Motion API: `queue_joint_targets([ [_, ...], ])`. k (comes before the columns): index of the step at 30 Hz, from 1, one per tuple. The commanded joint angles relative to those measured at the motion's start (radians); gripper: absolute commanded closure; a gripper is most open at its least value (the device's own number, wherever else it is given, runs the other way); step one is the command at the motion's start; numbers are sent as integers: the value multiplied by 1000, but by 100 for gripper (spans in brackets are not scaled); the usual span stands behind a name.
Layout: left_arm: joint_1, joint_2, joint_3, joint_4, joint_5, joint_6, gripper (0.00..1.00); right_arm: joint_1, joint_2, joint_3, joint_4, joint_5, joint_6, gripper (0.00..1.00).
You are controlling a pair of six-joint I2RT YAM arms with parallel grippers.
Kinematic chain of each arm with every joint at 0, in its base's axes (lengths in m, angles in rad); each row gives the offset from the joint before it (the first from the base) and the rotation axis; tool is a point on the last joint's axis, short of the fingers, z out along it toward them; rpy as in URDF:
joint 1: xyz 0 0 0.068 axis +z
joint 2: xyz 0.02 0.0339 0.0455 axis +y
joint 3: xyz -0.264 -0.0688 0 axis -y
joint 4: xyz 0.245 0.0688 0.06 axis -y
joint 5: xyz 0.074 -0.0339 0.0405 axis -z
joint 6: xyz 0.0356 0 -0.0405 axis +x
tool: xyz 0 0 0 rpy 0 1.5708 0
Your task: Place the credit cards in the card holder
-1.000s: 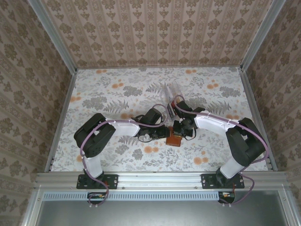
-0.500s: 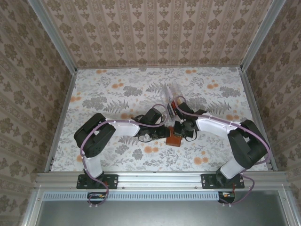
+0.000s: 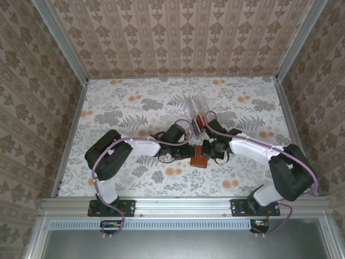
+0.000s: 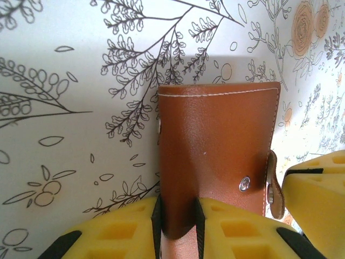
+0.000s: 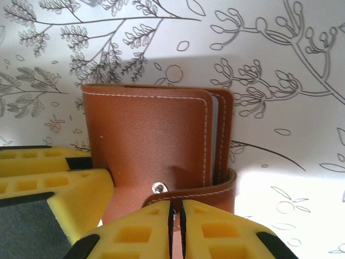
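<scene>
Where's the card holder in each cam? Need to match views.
Top external: holder just below centre.
Left wrist: centre-right, near edge pinched by left gripper.
Right wrist: centre-left, tab just under right gripper.
Shared landmark: floral cloth.

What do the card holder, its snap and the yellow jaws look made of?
The card holder looks like brown leather or an imitation: smooth, faint sheen, pale stitching along the edges. Its snap is a shiny silver stud, likely metal. The jaws look like matte yellow plastic, moulded with square recesses.
</scene>
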Motion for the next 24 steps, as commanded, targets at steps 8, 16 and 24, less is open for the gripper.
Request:
queue_joint_targets([
  [8, 5, 4, -12, -2, 23, -8, 75, -4, 48, -8, 63, -39, 44, 85],
  [16, 6, 7, -9, -5, 25, -8, 75, -2, 77, -23, 87, -43, 54, 86],
  [24, 5, 10, -7, -3, 27, -8, 75, 22, 80, -58, 106, -32, 54, 88],
])
